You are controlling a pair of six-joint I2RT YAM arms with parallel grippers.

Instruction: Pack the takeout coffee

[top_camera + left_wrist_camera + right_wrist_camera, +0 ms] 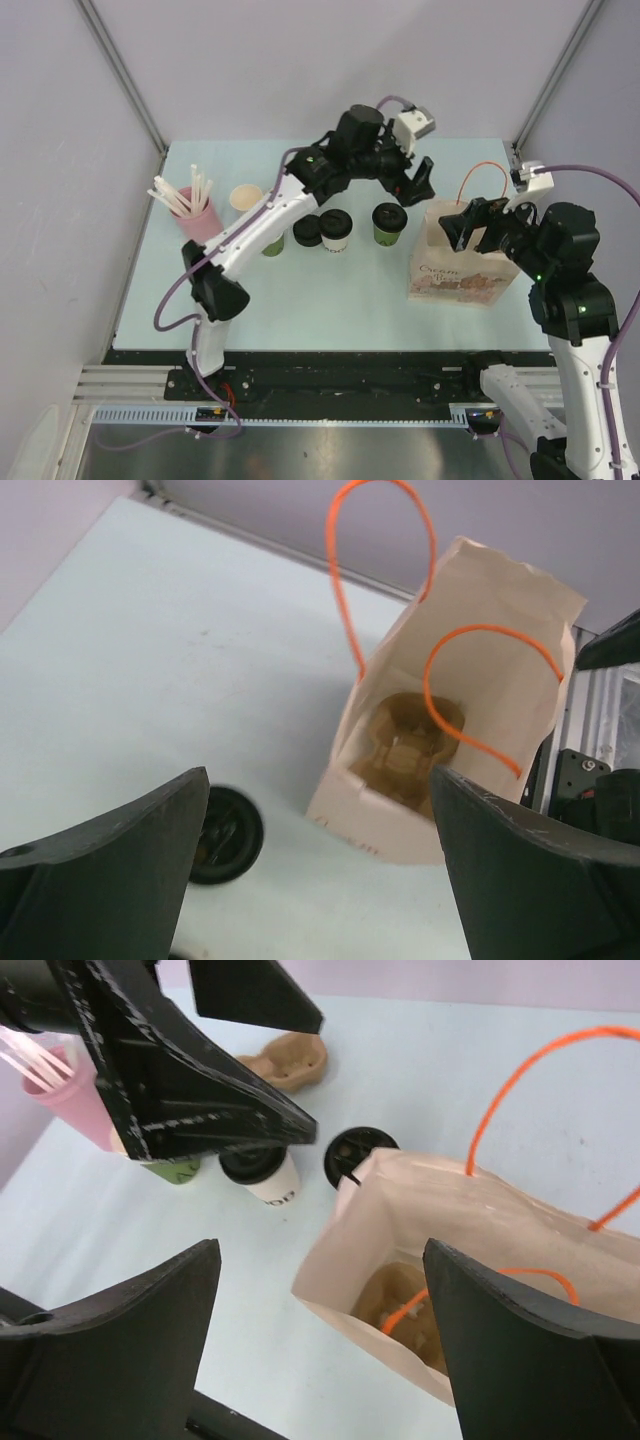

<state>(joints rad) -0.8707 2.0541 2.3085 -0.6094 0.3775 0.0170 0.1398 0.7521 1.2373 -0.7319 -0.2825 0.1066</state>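
A white-sided takeout coffee cup [335, 230] [268, 1174] and a green-sided one [388, 224], both with black lids, stand upright mid-table. The left wrist view shows only the green one's lid [226, 835]; the right wrist view shows it [355, 1150] just behind the bag's rim. My left gripper [412, 182] [320, 775] hangs open and empty, above and behind the green cup, between it and the paper bag [462, 258] [450, 680] [470, 1230]. My right gripper [475, 228] [320, 1248] is open and empty over the bag's near-left rim. The bag stands open with a brown cardboard carrier [408, 745] inside.
A pink cup of white straws [195, 212] [72, 1090], an open beige cup [245, 197], a lidless green cup [275, 242] [172, 1170] and a loose-looking black lid [307, 231] stand left of the coffees. A brown cardboard piece [290, 1060] lies further back. Orange bag handles [385, 570] stick up.
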